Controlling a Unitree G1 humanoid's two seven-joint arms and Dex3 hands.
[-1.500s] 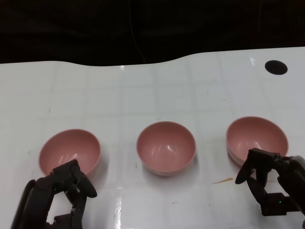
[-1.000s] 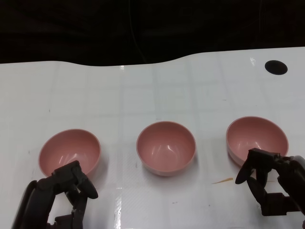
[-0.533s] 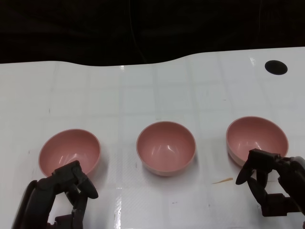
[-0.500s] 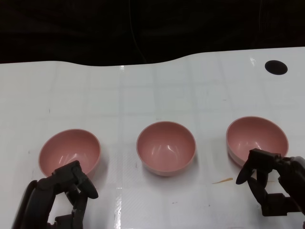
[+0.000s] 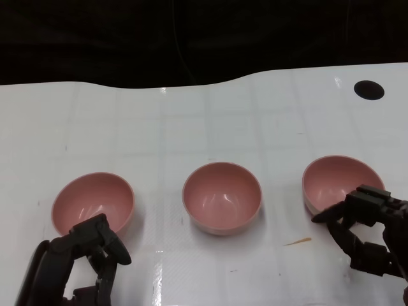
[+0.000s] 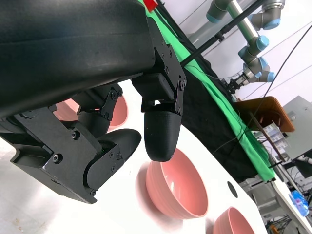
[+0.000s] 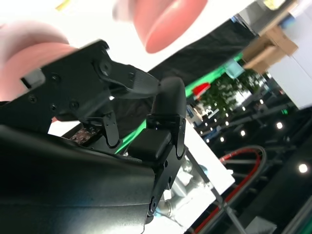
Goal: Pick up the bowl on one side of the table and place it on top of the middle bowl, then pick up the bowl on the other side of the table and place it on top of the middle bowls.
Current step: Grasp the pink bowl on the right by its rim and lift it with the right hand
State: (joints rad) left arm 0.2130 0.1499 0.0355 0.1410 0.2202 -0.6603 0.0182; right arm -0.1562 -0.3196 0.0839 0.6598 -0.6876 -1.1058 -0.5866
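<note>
Both hands, left hand [image 5: 89, 252] and right hand [image 5: 366, 226], hang empty before three pink bowls [image 5: 222, 196].

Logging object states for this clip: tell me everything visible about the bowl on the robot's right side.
The right bowl is a plain pink, smooth, plastic-looking round bowl, upright and empty, standing on the white table. Glare shows inside it. The right hand overlaps its near rim with fingers opening; whether they touch it cannot be told. It stands apart from the middle bowl.

Three pink bowls [image 5: 222, 196] (glossy inside) on a white table [image 5: 191, 121].
</note>
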